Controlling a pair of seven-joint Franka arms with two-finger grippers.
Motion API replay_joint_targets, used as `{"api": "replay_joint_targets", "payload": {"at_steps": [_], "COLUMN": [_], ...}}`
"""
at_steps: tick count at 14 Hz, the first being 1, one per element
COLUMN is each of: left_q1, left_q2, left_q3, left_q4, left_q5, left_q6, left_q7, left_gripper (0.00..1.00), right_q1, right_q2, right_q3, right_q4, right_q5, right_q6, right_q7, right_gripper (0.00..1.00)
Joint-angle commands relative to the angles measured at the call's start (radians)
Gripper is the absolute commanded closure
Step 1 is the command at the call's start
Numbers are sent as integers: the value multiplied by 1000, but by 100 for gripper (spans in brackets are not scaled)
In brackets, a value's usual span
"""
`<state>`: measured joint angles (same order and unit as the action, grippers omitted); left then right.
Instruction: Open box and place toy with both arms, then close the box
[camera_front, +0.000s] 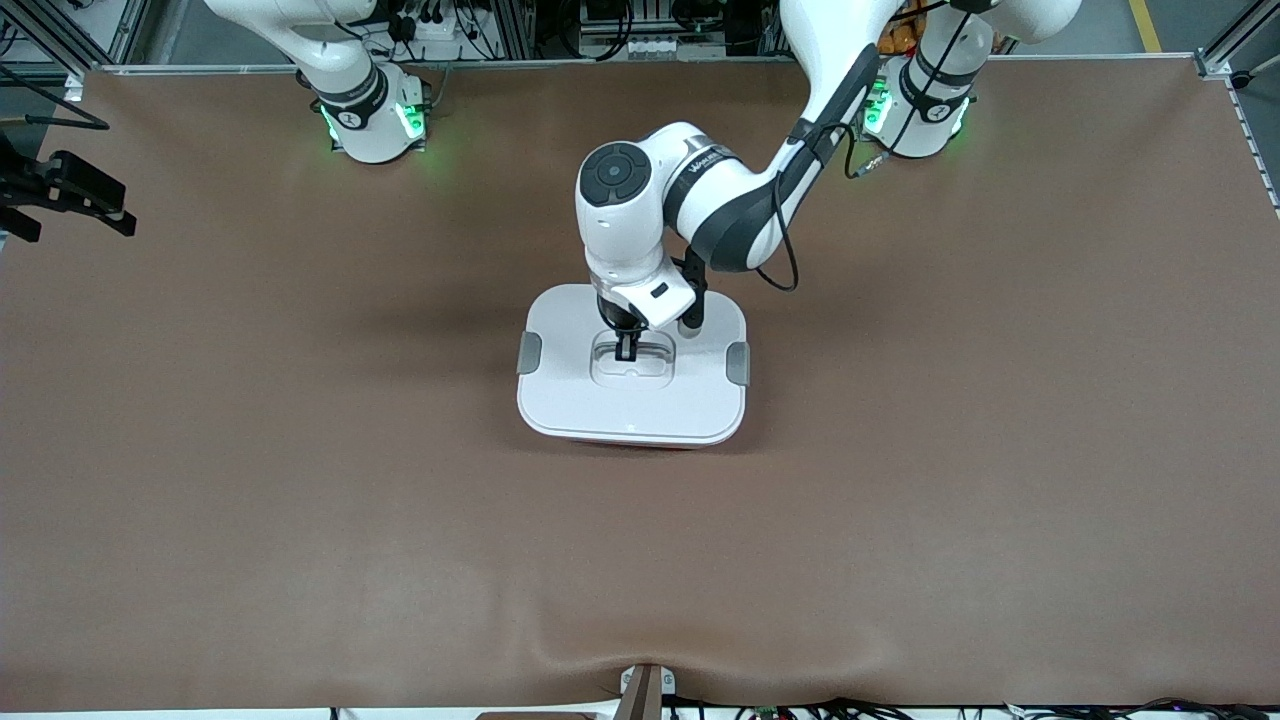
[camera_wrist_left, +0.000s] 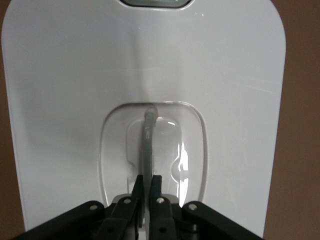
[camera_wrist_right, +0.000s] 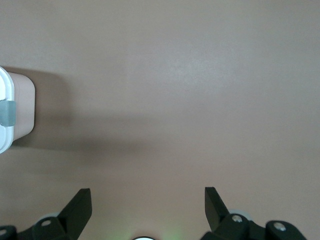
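Left wrist view shows the left gripper (camera_wrist_left: 146, 186), jaws pinching the thin handle (camera_wrist_left: 148, 142) in the box (camera_front: 632, 420) lid (camera_front: 570, 390); the lid looks light, stiff, slick. The right gripper (camera_wrist_right: 145, 205) waits beside the box, jaws wide.

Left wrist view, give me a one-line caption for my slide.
Left gripper shut on the thin handle recessed in the box's white lid, brown table at the edges.

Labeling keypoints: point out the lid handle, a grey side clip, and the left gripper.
lid handle (camera_wrist_left: 148, 145): left wrist view, on the thin bar in the lid's recess.
grey side clip (camera_front: 529, 353): front view, on the clip toward the right arm's end.
left gripper (camera_wrist_left: 147, 186): left wrist view, between fingertips shut on the handle.
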<state>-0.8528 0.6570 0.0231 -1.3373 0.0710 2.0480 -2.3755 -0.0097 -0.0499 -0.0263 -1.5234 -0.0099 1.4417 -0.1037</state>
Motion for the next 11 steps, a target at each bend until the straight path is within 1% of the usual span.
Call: {"api": "replay_joint_targets", "payload": {"at_steps": [1, 7, 9, 10, 11], "left_q1": [-6, -3, -2, -2, -2], "left_q2": [26, 29, 29, 27, 27], "left_q3": [1, 1, 1, 3, 3], "left_q4": [0, 1, 1, 1, 3], "left_q5": [-14, -17, -17, -17, -16], "left_q6": [-19, -17, -17, -17, -17], "left_q7": [-24, -24, -22, -21, -16], "left_gripper": [100, 100, 71, 48, 32], "right_q1": [-7, -16, -16, -16, -16], "right_q2": [-30, -28, -28, -28, -28], "right_q3": [0, 0, 0, 0, 0], "right_q4": [-27, -27, -27, -27, -27], "right_q5": [13, 14, 14, 14, 14], "right_q6": [6, 5, 5, 5, 5], "right_q7": [-13, -10, -10, -10, -10], "right_gripper": [0, 0, 0, 0, 0]}}
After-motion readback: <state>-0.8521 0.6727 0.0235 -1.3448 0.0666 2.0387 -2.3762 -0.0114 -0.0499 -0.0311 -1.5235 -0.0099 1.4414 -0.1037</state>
